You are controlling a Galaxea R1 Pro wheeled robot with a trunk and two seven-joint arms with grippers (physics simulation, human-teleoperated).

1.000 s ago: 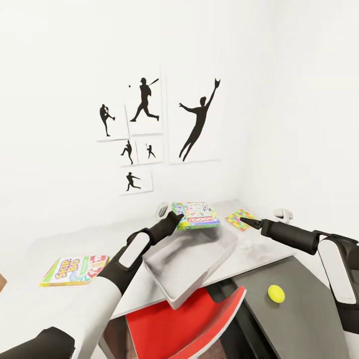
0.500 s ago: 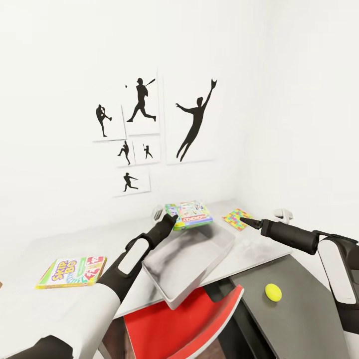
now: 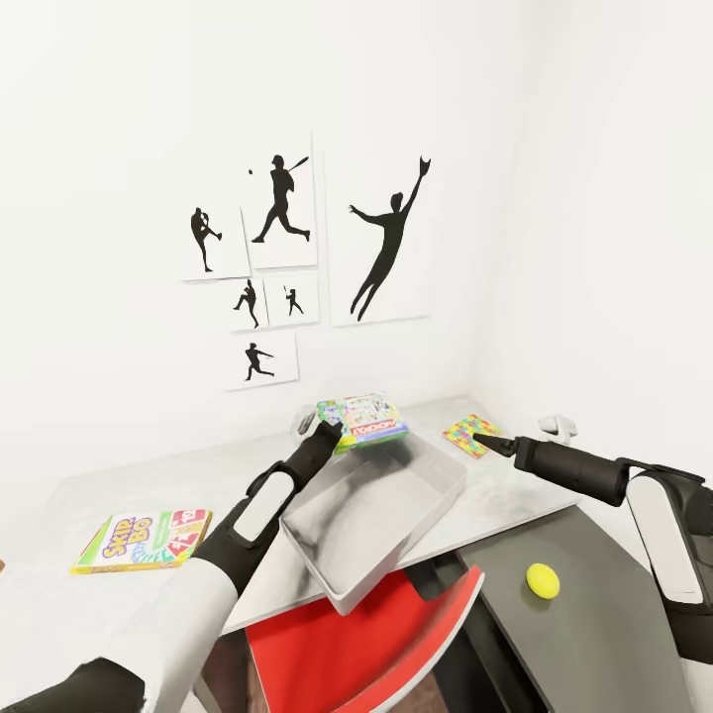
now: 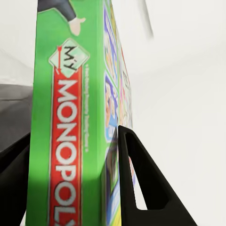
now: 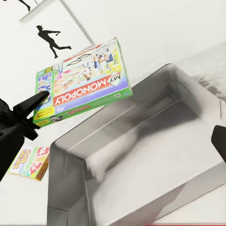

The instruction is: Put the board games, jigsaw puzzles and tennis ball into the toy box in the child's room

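Since 1 second ago the left gripper (image 3: 331,430), clamped on the MY MONOPOLY box (image 3: 363,420), has lifted it above the toy box (image 3: 368,515), so release seems near; right gripper is empty.

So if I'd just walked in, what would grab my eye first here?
Probably the green-edged "MY MONOPOLY" board game box, pinched in the robot's black left gripper above the far end of the empty pale grey toy box on the light grey table. Behind it, black sports-silhouette pictures stand out on the white wall, and a small yellow-green tennis ball sits on the dark grey wing.
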